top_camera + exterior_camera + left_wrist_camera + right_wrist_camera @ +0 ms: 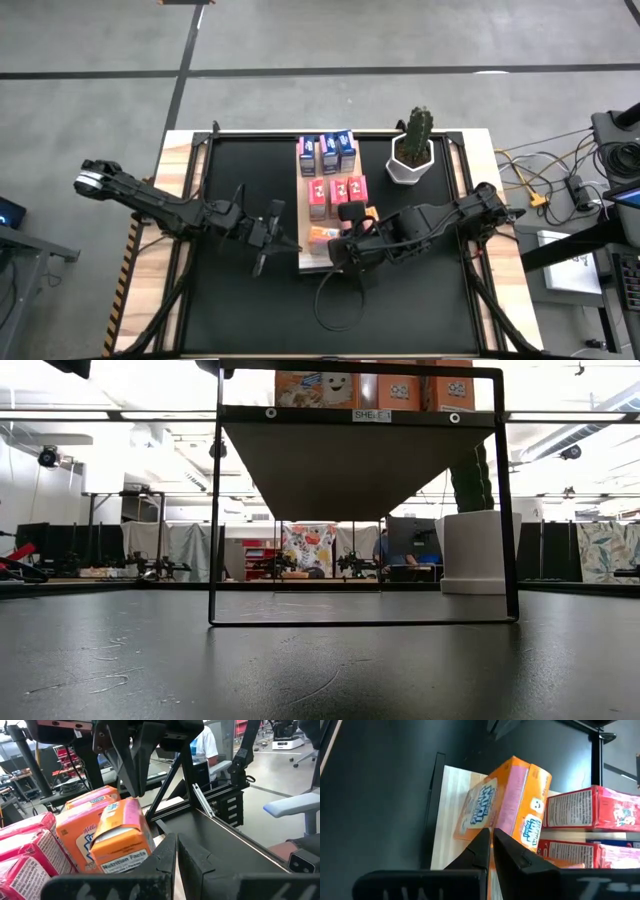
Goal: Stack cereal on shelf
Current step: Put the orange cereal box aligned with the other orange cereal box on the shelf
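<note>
The shelf [306,264], a light wood board in a black frame, lies in the middle of the black mat. On it stand blue cereal boxes [327,152] at the far end, pink-red ones [338,195] behind the middle, and orange ones toward the near end. One orange box [120,837] sits tilted, leaning on a second orange box [75,837]. My right gripper [491,832] is shut and slants down right over the tilted box's upper edge [127,802]. My left gripper [176,837] is shut and level at the shelf's left side, just short of that box. My right gripper points its shut fingertips [132,790] down from above at the tilted orange box's upper edge. I cannot tell whether they touch it. The box rests with its lower part on the board [445,820].
A cactus in a white pot [410,152] stands on the mat to the right of the shelf's far end. A black cable loop [338,300] hangs from my right arm above the mat by the near end. The shelf's black frame [365,622] rises around the board. A person [202,745] sits beyond the table.
</note>
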`<act>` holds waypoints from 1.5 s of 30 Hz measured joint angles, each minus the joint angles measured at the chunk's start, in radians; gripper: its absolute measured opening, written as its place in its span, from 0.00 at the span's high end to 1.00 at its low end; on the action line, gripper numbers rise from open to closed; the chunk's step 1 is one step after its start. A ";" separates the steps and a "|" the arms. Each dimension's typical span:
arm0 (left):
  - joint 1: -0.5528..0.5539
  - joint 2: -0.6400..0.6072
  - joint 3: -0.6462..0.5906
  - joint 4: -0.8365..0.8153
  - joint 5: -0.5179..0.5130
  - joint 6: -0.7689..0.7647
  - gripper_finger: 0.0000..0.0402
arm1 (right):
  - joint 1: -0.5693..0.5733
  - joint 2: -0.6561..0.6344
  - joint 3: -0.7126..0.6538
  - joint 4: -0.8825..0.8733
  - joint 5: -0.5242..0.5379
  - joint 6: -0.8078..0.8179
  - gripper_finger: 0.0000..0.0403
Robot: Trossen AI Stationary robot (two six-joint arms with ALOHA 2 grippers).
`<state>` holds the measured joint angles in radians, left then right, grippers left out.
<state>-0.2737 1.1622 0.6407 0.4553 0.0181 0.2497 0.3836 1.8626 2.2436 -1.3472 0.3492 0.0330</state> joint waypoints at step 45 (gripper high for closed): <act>-0.008 0.181 0.215 -0.331 -0.166 -0.005 1.00 | -0.086 0.000 -0.035 0.057 -0.003 -0.100 0.97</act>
<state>-0.2813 1.3433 0.8555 0.1242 -0.1478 0.2451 0.2979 1.8622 2.2086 -1.2906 0.3458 -0.0669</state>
